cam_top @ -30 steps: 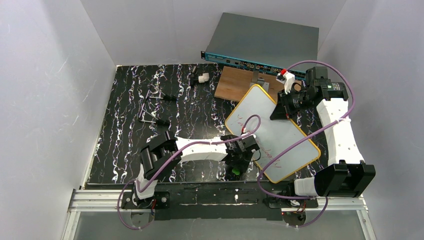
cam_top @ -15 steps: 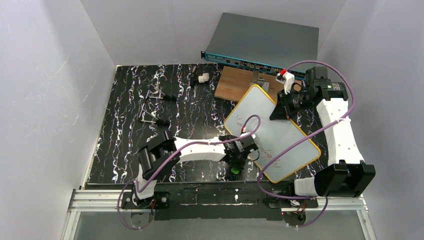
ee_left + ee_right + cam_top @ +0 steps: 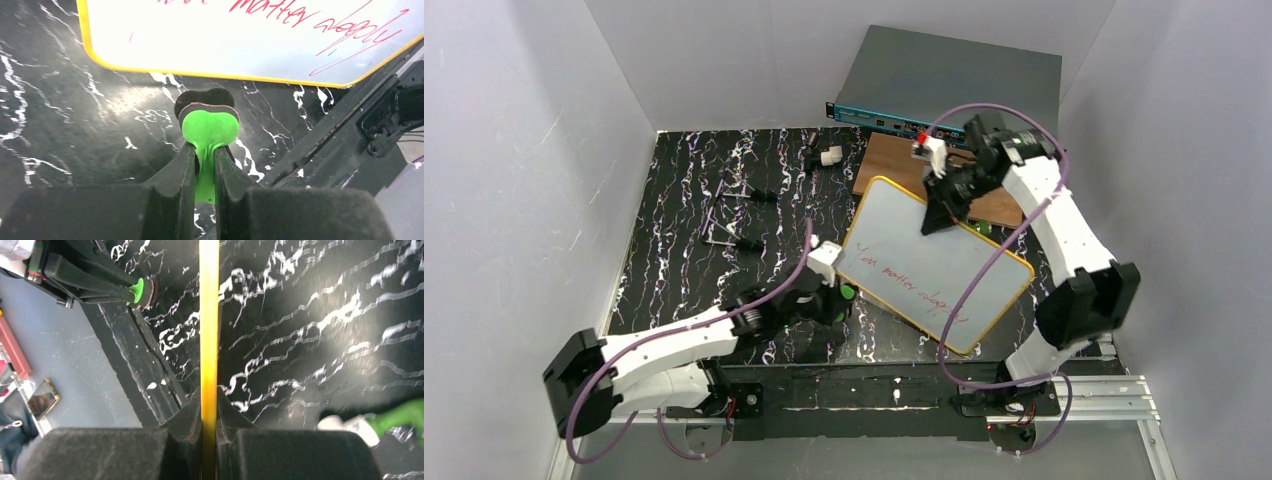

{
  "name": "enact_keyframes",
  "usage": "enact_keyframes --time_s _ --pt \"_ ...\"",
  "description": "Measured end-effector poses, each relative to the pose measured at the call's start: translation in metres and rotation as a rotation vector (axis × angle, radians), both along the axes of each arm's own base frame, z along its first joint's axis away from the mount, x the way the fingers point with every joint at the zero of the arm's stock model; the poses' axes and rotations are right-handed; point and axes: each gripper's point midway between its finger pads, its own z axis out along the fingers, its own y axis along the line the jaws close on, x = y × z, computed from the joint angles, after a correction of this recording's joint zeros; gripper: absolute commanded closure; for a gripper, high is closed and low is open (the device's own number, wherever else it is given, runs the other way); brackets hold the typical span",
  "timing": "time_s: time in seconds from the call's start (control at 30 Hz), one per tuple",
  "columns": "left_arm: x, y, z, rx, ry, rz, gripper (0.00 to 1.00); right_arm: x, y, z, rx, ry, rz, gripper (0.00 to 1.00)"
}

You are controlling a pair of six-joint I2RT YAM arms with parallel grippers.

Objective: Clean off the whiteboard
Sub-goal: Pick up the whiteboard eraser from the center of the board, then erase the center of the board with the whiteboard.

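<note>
- A black table (image 3: 684, 200) veined with white, seen from above, with two white robot arms mounted at its 6 o'clock edge.
- The whiteboard (image 3: 934, 265), white with a thin yellow rim and rounded corners, is at about 4 o'clock from the table's middle, turned so that its corners point outward like a diamond.
- Red cursive writing (image 3: 904, 280) runs across the board's face from its 10 o'clock side toward its 5 o'clock side.
- The right gripper (image 3: 944, 205) has its fingers pressed together on the board's rim at the 12 o'clock edge. Its own camera sees the board edge-on, as a yellow strip running straight away from the fingers.
- Whether the board's near corner rests on the table cannot be told.
- The left gripper (image 3: 205, 150) is at the board's 9 o'clock corner, pinching the green handle of an eraser (image 3: 207, 120) whose black felt pad points away from the fingers.
- In the left wrist view a strip of bare table separates the felt pad from the yellow rim, so the eraser is near the board but not touching it.
- A brown wooden board (image 3: 894, 155) lies at 12 o'clock from the whiteboard, partly behind the right gripper.
- A grey box (image 3: 954, 80) with a blue front strip is at the table's 1 o'clock edge.
- A small white object (image 3: 829, 157) is at 12 o'clock.
</note>
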Motion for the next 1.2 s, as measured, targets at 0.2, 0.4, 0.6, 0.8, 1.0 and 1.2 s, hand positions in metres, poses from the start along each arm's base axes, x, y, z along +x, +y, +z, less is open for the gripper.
enact_keyframes --time_s 0.2,0.4,0.6,0.8,1.0,1.2 --pt "0.021 0.035 0.008 -0.050 -0.173 0.030 1.00 0.028 0.061 0.012 -0.025 -0.051 0.158 0.99" --pt "0.058 0.065 0.014 -0.032 -0.352 0.142 1.00 0.041 0.100 0.007 -0.010 -0.055 0.234 0.99" --pt "0.100 0.084 0.008 0.020 -0.419 0.267 1.00 0.034 0.099 -0.008 -0.036 0.026 0.242 0.99" --pt "0.112 0.075 -0.009 0.061 -0.416 0.246 1.00 0.033 0.100 -0.007 -0.034 0.027 0.246 0.99" --pt "0.111 0.067 -0.013 0.047 -0.399 0.215 1.00 0.033 0.100 -0.010 -0.043 0.032 0.240 0.99" --pt "0.107 0.062 -0.023 0.051 -0.340 0.193 1.00 0.032 0.098 -0.016 -0.062 0.050 0.230 0.99"
